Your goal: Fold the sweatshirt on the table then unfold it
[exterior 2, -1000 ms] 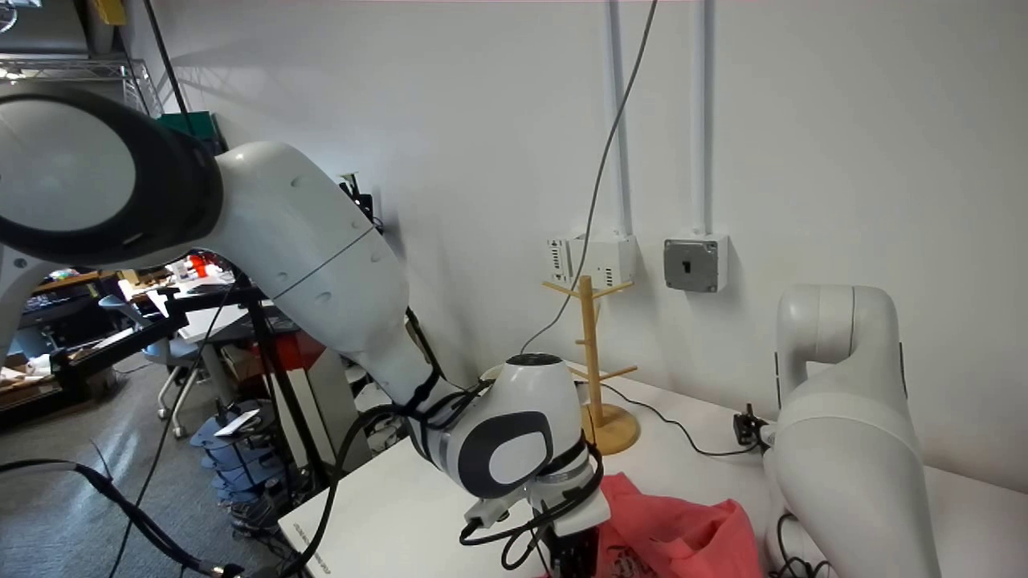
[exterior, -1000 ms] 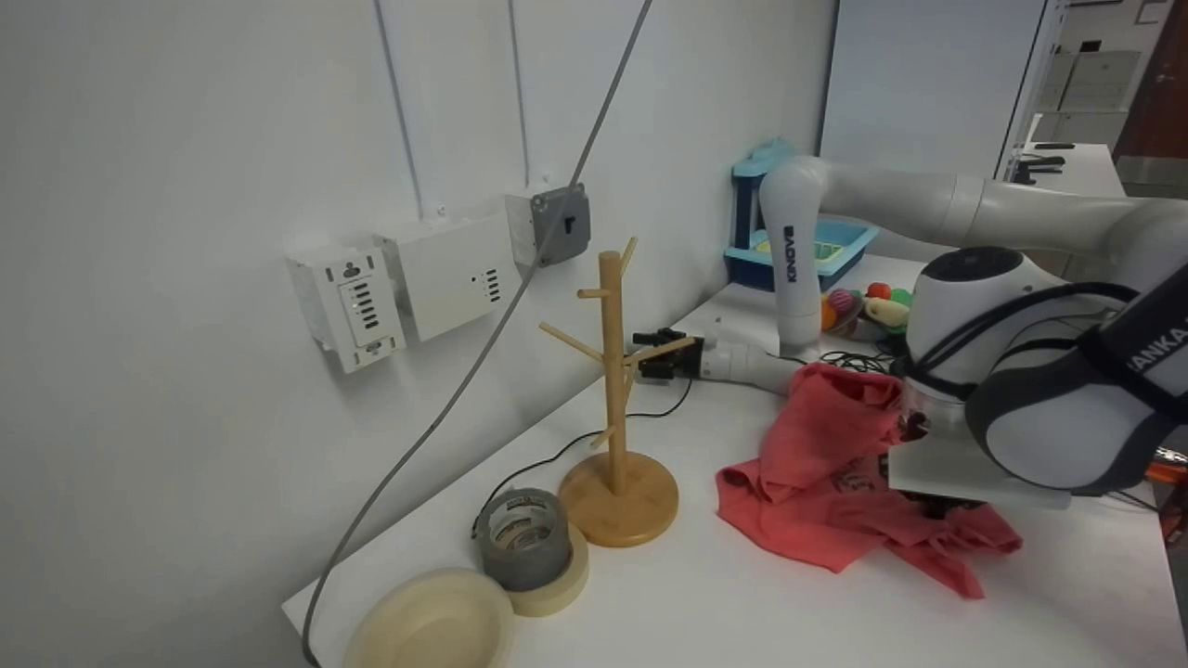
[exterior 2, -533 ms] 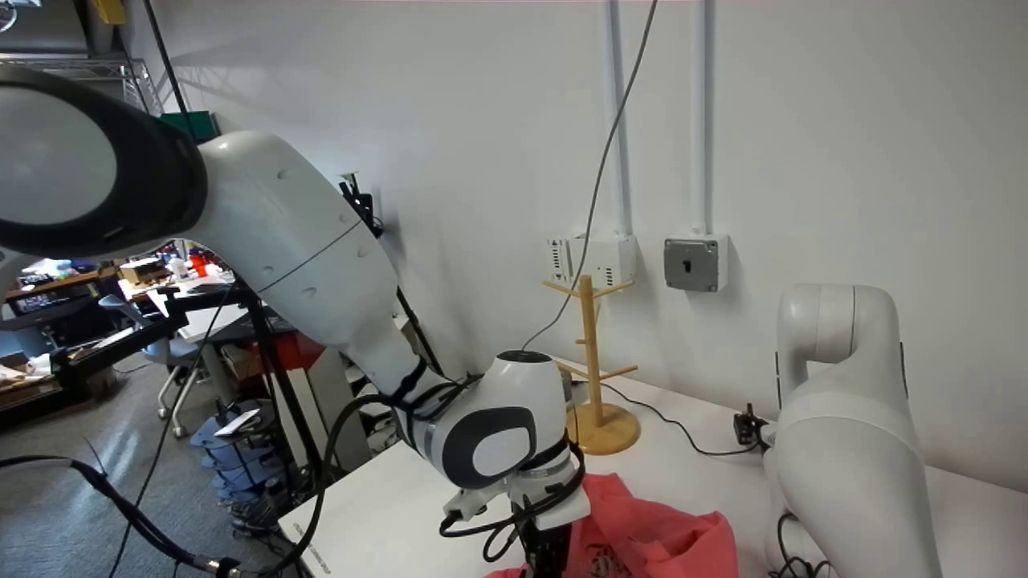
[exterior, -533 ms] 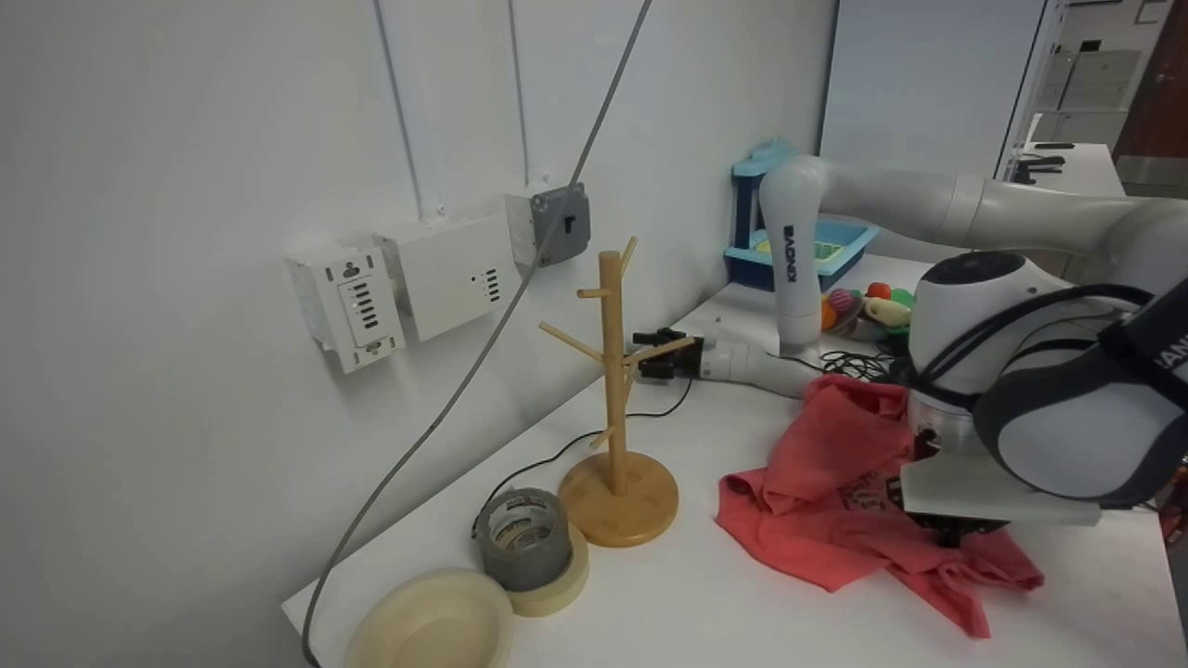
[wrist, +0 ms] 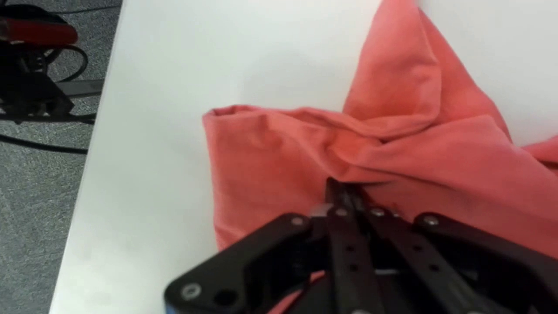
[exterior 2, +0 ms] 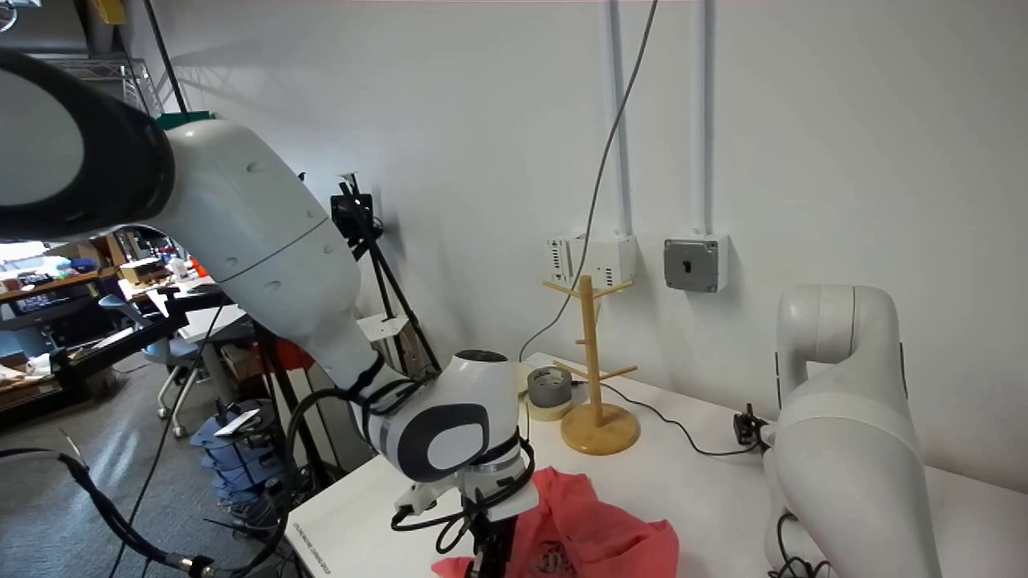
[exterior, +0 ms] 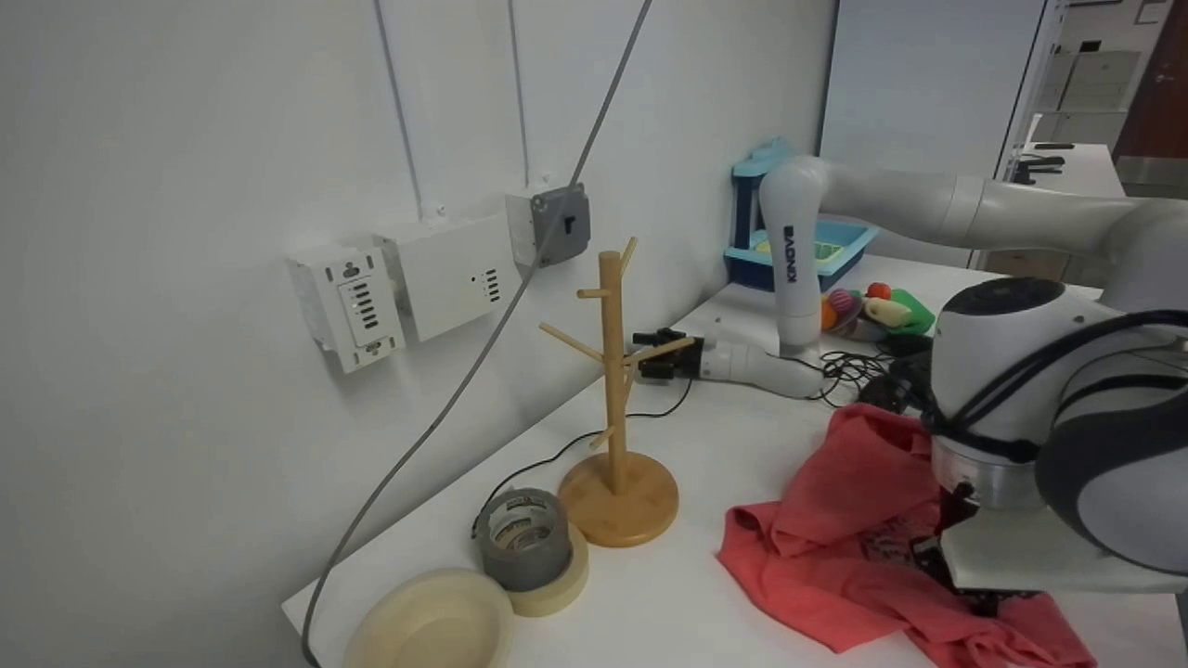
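Desk, smooth, white and flat-topped (wrist: 148, 183), spans the left of my wrist view, and I expect cloth to slide over it easily. Next to the right, lying on it, is the coral-red soft cloth sweatshirt (wrist: 266, 187). I judge it light, limp and hard to harm; it will sag from a single pinch instead of keeping a crease, and its layers may part, so I would take hold at a free edge or the squared corner at its left, gathering every layer I mean to move. Further right my black two-fingered end effector (wrist: 344, 188) is clenched, its fingers drawn together where the cloth bunches; I seem to have a pinch of it, though the very tips are hard to make out.

By its left edge the garment looks plain and fairly flat, then rises into overlapping ridges just beyond my fingertips; a narrow piece, perhaps a sleeve, reaches away from there, and broad folds run off to the right. In an exterior view, a light-brown wooden peg stand (exterior: 613, 399) is apart from it, on the left; then the rumpled cloth, neither neatly folded nor spread flat; then its dark printed marks.
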Motion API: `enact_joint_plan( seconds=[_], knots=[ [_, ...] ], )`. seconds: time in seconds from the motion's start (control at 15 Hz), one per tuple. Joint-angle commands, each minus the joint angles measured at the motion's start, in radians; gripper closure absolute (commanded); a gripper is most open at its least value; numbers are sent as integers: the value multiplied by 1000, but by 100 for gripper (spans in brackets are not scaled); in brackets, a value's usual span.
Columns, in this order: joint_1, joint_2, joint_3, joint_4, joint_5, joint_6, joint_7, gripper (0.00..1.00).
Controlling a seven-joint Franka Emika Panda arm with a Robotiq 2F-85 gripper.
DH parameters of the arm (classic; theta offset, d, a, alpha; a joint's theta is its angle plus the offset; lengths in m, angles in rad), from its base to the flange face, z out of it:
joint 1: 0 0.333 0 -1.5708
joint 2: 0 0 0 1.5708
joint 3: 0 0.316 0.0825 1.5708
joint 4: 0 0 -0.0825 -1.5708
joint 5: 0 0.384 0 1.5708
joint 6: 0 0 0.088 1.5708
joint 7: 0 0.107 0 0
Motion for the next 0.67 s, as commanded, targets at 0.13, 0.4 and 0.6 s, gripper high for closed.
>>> enact_joint_plan(
  seconds=[0.13,0.4,0.6],
  knots=[
    [12,-36,108,-86,90,20,-19,100],
    [9,-19,174,-55,191,34,-15,100],
    [10,4,201,-21,257,42,-9,100]
  ],
)
